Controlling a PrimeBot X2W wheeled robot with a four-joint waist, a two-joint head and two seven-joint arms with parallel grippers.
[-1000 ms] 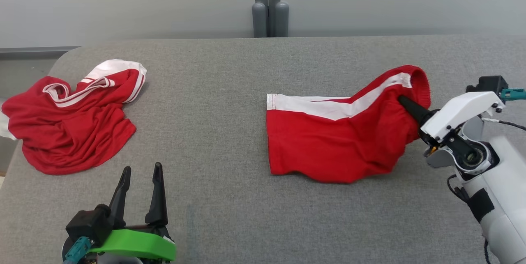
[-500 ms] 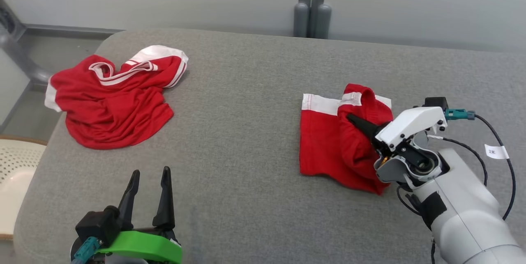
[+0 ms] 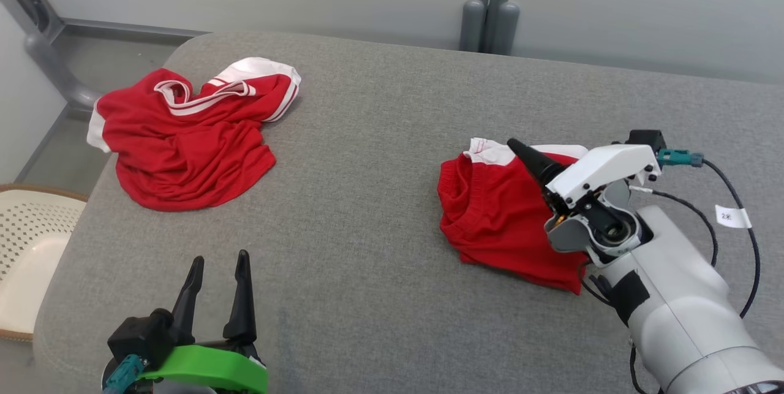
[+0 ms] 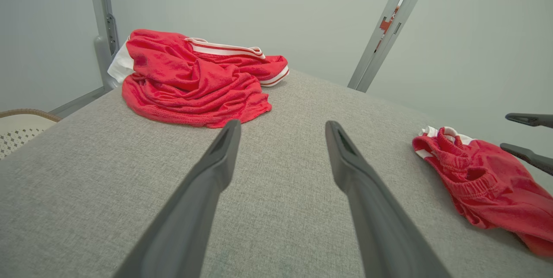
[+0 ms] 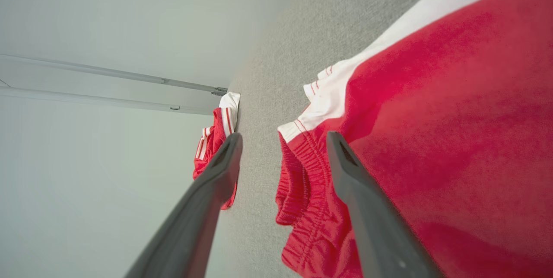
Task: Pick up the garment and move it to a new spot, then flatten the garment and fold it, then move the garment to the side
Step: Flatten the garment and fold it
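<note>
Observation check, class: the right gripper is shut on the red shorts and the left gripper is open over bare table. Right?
No: the right gripper is open over the red shorts, gripping nothing, as the right wrist view shows. The left gripper is open over bare table.

Crumpled red jersey (image 3: 184, 155) on grey table (image 3: 367, 210); basket (image 3: 30, 247) beside.

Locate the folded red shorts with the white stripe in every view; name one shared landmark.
Head view: folded red white-striped shorts, right of centre.
Left wrist view: shorts at the lower right edge.
Right wrist view: shorts across the right side, close up.
Shared landmark: crumpled red jersey with white trim: upper left, upper left, small centre-left.
</note>
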